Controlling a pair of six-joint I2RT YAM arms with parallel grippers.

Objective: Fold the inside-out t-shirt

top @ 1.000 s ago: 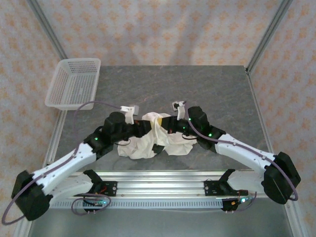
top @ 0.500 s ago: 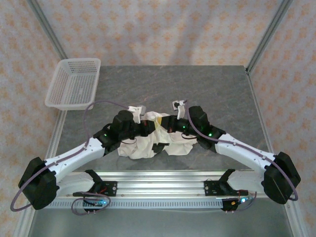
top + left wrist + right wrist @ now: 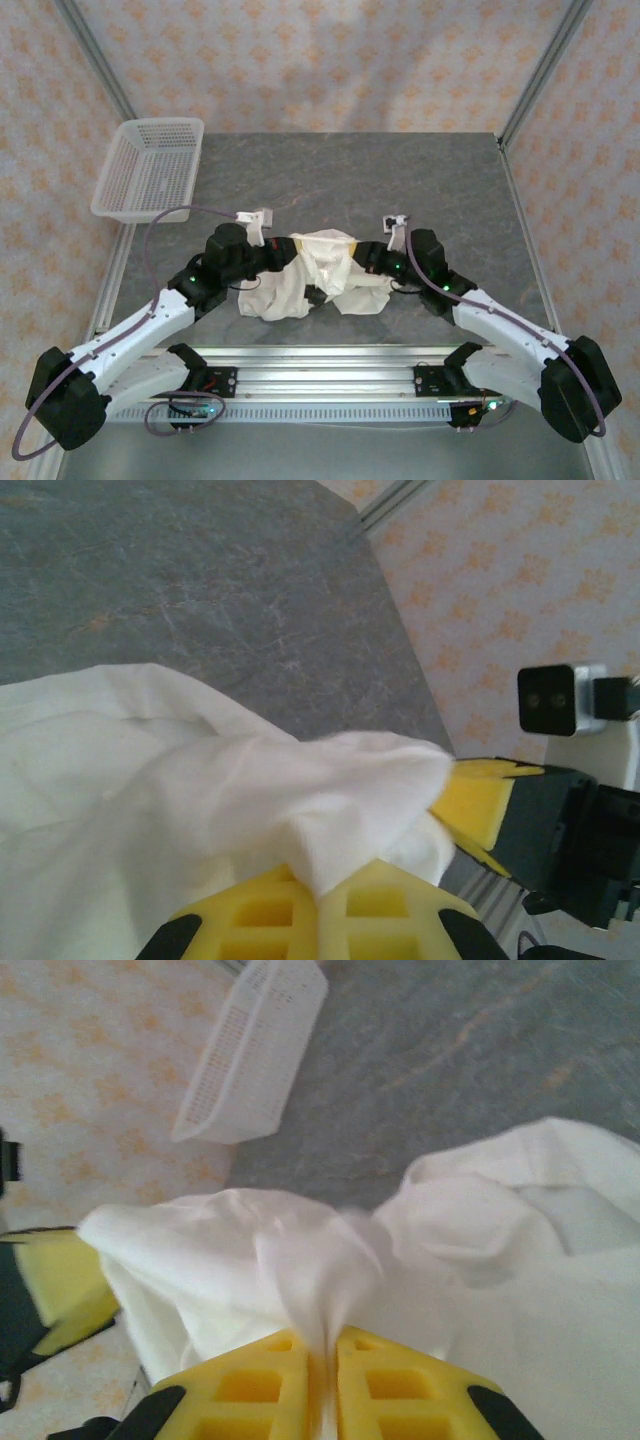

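Note:
The inside-out t-shirt [image 3: 312, 278] is a crumpled off-white heap at the table's near middle, its upper edge lifted between the two grippers. My left gripper [image 3: 288, 253] is shut on a fold at the shirt's left end. In the left wrist view the cloth [image 3: 200, 780] runs into the closed yellow jaws of that gripper [image 3: 326, 876]. My right gripper [image 3: 362, 258] pinches the right end. The right wrist view shows a thin pleat of the shirt [image 3: 300, 1250] squeezed between that gripper's [image 3: 325, 1348] nearly touching jaws.
A white mesh basket [image 3: 150, 168] stands at the table's far left corner, also visible as the basket [image 3: 255, 1050] in the right wrist view. Bare grey tabletop [image 3: 400, 180] lies behind the shirt. The arms' mounting rail [image 3: 330, 375] runs along the near edge.
The right arm has drawn back to the right and the left arm to the left, pulling the shirt's upper edge out between them. The left jaws have closed on the cloth.

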